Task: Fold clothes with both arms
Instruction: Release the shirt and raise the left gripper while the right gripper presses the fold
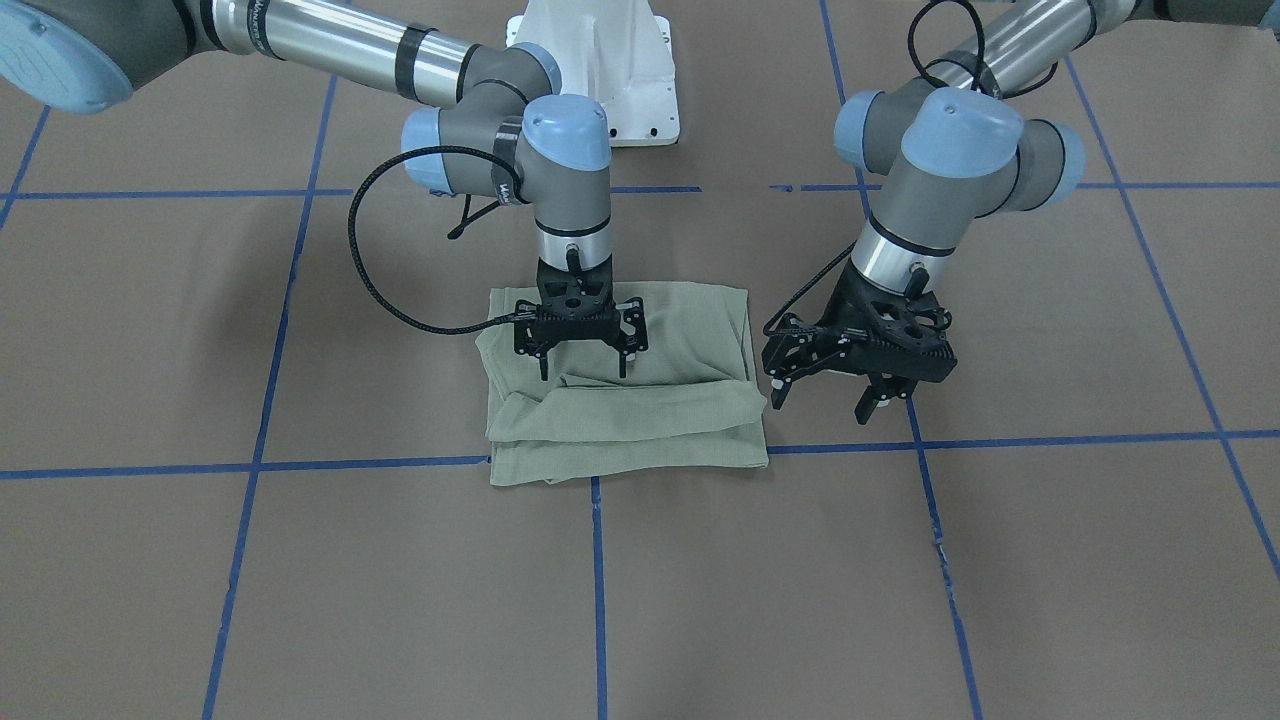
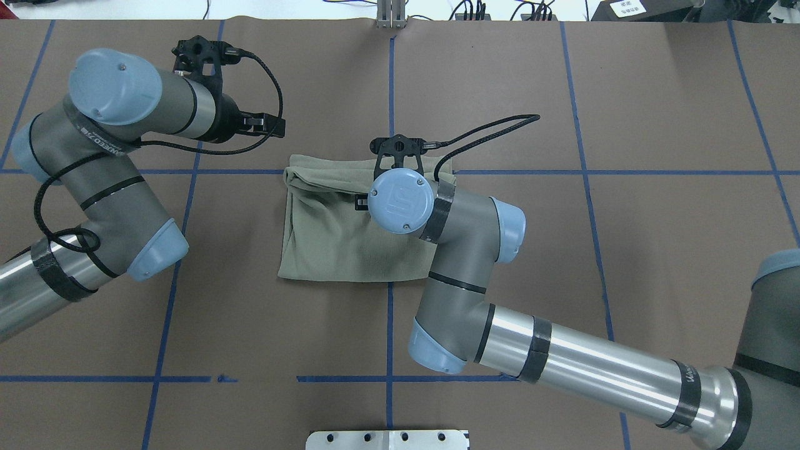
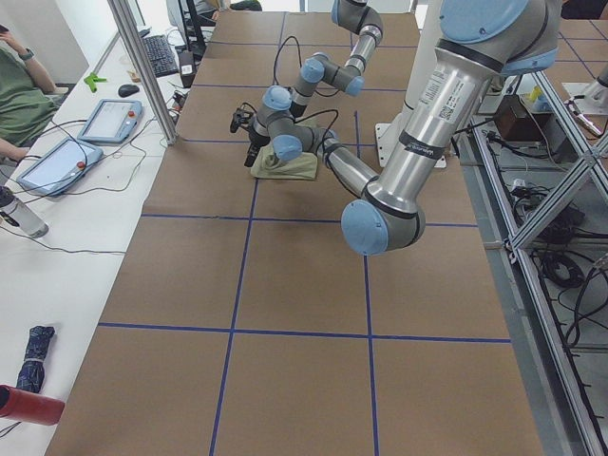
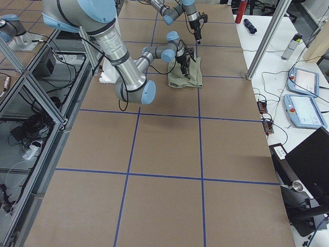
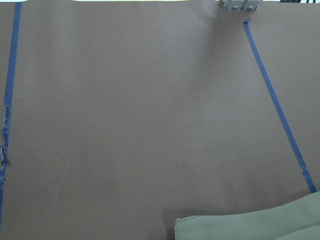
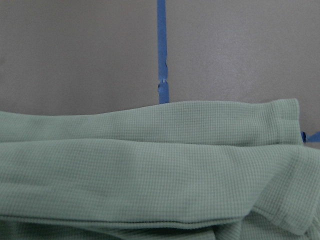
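Sage-green knit shirt (image 1: 620, 400), folded into a compact rectangle, lies flat near the middle of the worktop (image 1: 300, 600). A thicker rolled fold runs along its edge on the operators' side, and that edge sits across a line of the blue tape grid (image 1: 598, 600).

The right arm (image 1: 560, 160) reaches over the shirt with its wrist tilted. The right pincer (image 1: 583, 365) hangs released over the cloth, fingers spread wide, tips at or just above the fabric; whether they touch it cannot be told. It grips nothing. Its wrist camera sees stacked green layers with bare paper beyond.

The left arm (image 1: 950, 170) has its wrist tilted. The left pincer (image 1: 822, 400) is just beside the shirt's edge on the robot's left, above bare paper, spread and empty.

Brown paper covers the worktop, marked into large squares by the tape. The white pedestal base (image 1: 620, 80) stands at the robot's side. Beyond the far edge, a white side worktop carries two tablets (image 3: 109, 119) and a keyboard (image 3: 157, 55), with a seated person (image 3: 19, 90) beside it. An aluminium frame (image 4: 31, 87) with loose cables runs behind the robot.
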